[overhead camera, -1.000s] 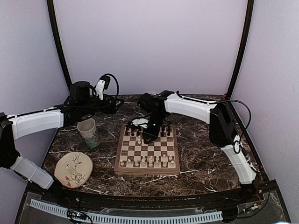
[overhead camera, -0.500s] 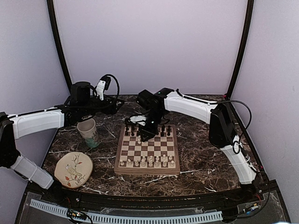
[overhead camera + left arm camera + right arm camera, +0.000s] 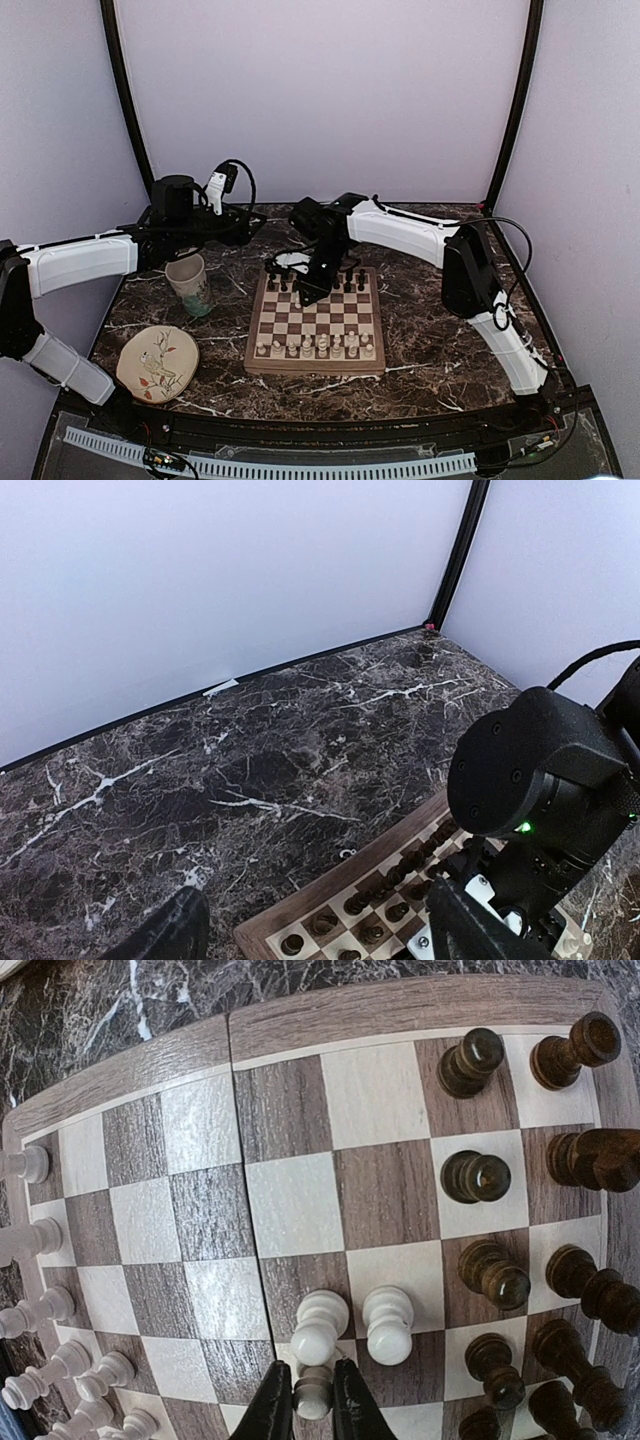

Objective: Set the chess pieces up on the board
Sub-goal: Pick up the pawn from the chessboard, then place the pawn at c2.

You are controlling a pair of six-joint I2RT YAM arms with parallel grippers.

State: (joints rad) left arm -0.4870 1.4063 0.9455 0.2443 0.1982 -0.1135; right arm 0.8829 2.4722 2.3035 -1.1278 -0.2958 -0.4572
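Right hand (image 3: 313, 1380) pinches white pawn (image 3: 313, 1394), axis upright.

We see the right arm's black two-finger gripper (image 3: 313, 1370) shifted slightly left over the square wooden chessboard (image 3: 290, 1200). Its jaws have narrowed onto a cream-white turned pawn (image 3: 313, 1392)

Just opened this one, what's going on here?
The right gripper is down on the board. Its fingers are closed around a cream piece next to two other stray cream pieces, close to the dark pieces. The left gripper hovers open and empty over the table beyond the mug.
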